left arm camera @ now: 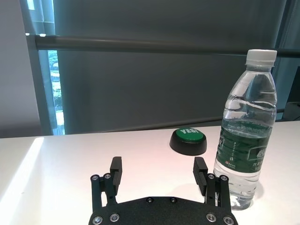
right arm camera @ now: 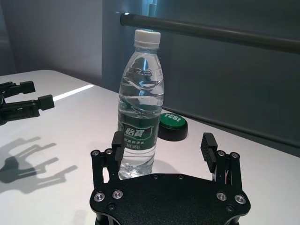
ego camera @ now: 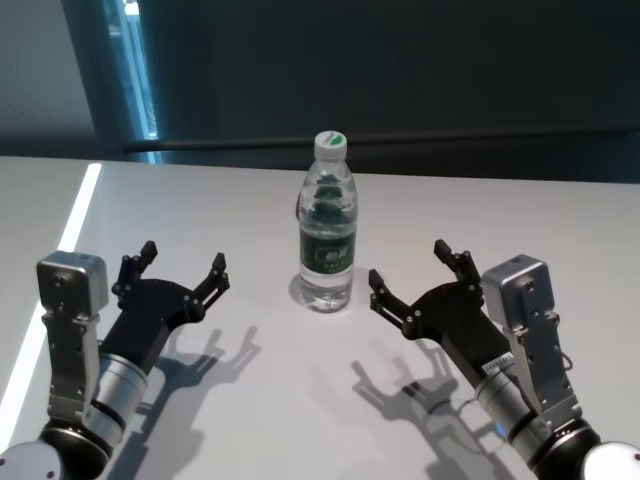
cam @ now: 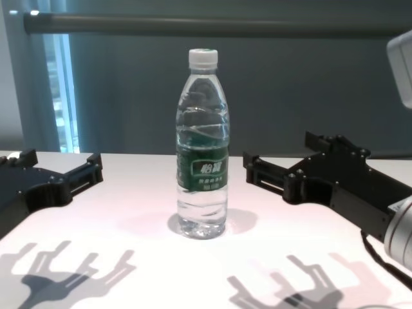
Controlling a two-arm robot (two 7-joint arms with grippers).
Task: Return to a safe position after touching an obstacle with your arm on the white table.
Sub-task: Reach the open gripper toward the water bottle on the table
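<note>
The obstacle, a clear water bottle [ego camera: 327, 228] with a white cap and dark green label, stands upright in the middle of the white table [ego camera: 260, 400]. The chest view shows the bottle [cam: 202, 148] between both arms, touching neither. My left gripper [ego camera: 183, 269] hovers open to its left, nothing between its fingers. My right gripper [ego camera: 414, 274] hovers open to its right, also empty. The left wrist view has the bottle [left arm camera: 245, 136] beside the left gripper [left arm camera: 159, 174]. In the right wrist view the bottle [right arm camera: 140, 101] rises just beyond the right gripper [right arm camera: 164, 146].
A low black button with a green top [left arm camera: 188, 139] sits on the table behind the bottle, also seen as the button [right arm camera: 172, 124] in the right wrist view. A dark rail [cam: 212, 24] and dark wall run along the table's far side.
</note>
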